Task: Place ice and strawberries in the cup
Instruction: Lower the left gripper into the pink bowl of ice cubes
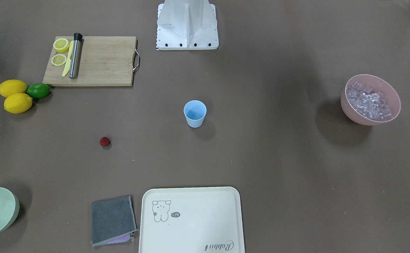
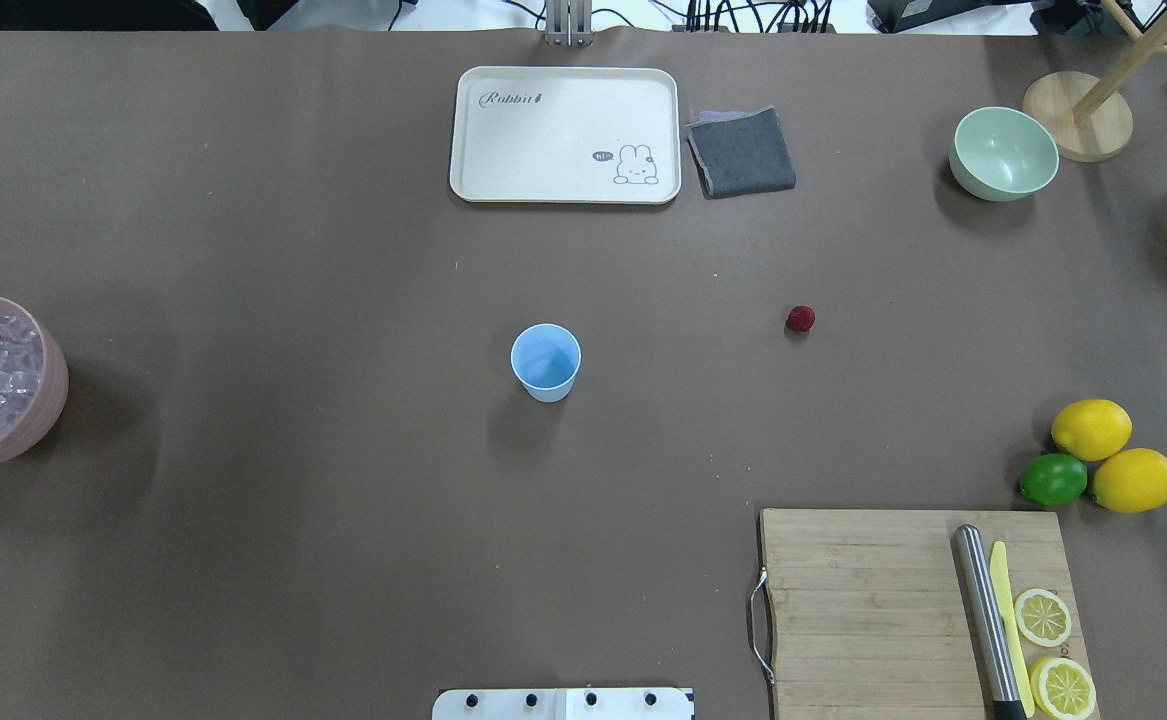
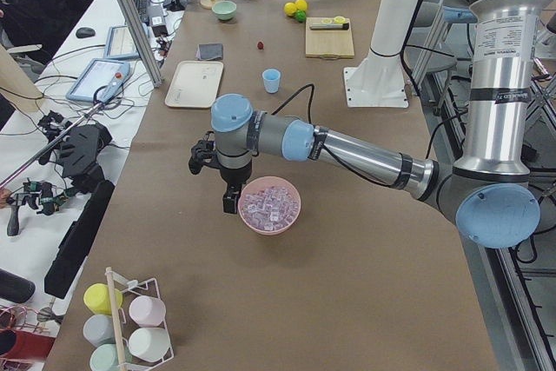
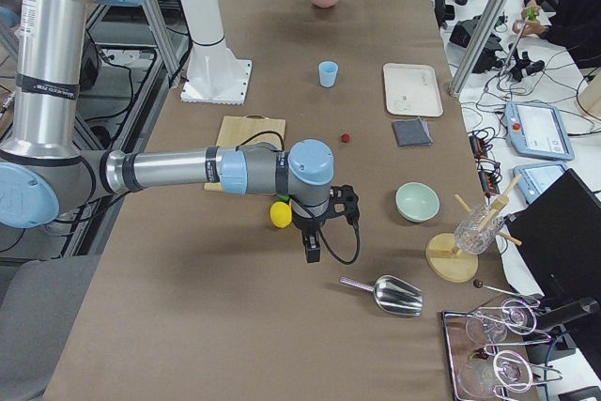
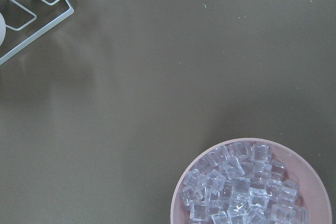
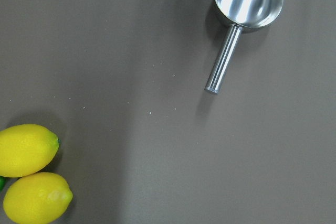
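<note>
Cup (image 1: 195, 113) sits upright on the bench (image 1: 278, 168) in the front view, strawberry (image 1: 104, 142) lies well apart, ice (image 1: 368, 102) piled in the pink bowl (image 1: 363, 121). Left side view: left end effector (image 3: 228, 206) hangs beside that bowl, can't tell if it's open. Right side view: right end effector (image 4: 312, 251) near a lemon (image 4: 280, 214), can't tell either.

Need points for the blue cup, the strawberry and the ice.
blue cup (image 2: 546, 360), overhead exterior view, on the inside bottom seen through its open mouth.
strawberry (image 2: 801, 319), overhead exterior view, centre of the berry.
ice (image 5: 241, 187), left wrist-mounted view, middle of the cube pile.
</note>
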### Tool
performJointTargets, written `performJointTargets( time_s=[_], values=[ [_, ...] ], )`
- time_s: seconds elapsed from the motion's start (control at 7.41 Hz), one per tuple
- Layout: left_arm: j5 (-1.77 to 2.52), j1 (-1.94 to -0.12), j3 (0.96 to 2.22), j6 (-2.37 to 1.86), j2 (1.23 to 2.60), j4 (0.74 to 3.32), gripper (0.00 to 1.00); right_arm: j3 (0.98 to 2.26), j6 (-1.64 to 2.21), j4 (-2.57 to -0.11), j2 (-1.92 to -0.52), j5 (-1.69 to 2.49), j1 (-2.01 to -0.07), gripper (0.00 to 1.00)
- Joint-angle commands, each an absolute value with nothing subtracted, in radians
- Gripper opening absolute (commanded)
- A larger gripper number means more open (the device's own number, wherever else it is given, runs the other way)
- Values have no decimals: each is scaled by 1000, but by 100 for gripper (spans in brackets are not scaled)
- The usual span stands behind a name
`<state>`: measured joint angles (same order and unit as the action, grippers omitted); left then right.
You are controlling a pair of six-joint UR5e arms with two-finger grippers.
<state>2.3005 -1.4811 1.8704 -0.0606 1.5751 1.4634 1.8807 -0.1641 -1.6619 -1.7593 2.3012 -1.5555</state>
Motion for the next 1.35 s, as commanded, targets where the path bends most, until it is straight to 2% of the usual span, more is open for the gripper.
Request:
performJointTargets(
  time_s=[0.0,1.22],
  values=[
    [2296,-1482,1876,-67,1575,1463,97,1881,-161,-1661,-1758,2304,-1555,100],
    [2307,-1470,1911,-69,1545,1468,97,1881,-160,-1660,-1759,2362,-1554,100]
  ],
)
